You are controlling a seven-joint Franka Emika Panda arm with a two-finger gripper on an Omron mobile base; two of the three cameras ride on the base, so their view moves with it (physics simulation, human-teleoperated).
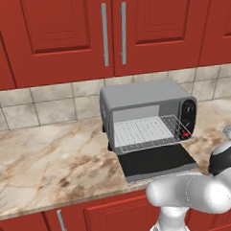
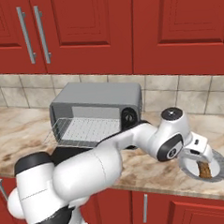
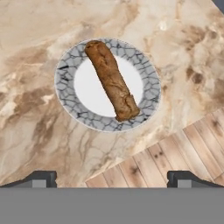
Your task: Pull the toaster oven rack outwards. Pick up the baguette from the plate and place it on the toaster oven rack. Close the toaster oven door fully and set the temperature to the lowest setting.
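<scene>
So the rack (image 1: 147, 133) sits pulled out over the dropped door (image 1: 158, 162), while the baguette (image 3: 111, 80) lies untouched on its plate (image 3: 65, 98) beneath the wide-open, empty gripper (image 3: 111, 178); loading, closing and setting the temperature remain.

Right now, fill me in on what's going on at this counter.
The toaster oven stands with its door folded down flat and the rack pulled out, bare. The robot's gripper hangs open above the plate near the counter's edge, right of the oven. The baguette lies across the plate, not yet grasped.
</scene>
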